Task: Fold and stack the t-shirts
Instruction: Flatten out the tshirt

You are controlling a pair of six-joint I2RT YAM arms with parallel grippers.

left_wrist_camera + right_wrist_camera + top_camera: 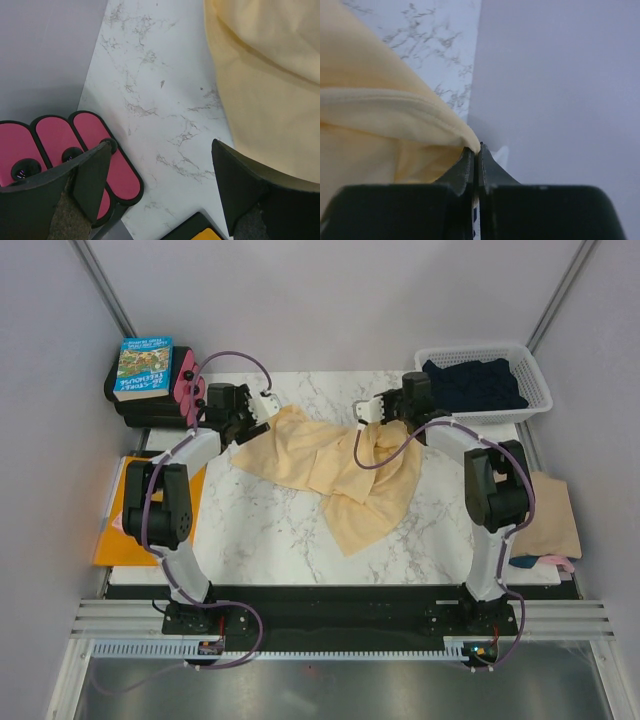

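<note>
While the right jaws are pinching its hem, the yellow shirt (pixel 335 480) is lying rumpled across the tabletop (pixel 265 530).
The left jaws are hanging spread and empty beside its edge; being light and limp, it is probably needing a second hold on the hem.

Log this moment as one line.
left gripper open, empty | right gripper shut on yellow t-shirt edge | fold not started

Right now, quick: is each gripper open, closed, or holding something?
Left gripper: open, holding nothing.
Right gripper: shut, pinching an edge of the pale yellow t-shirt.
</note>
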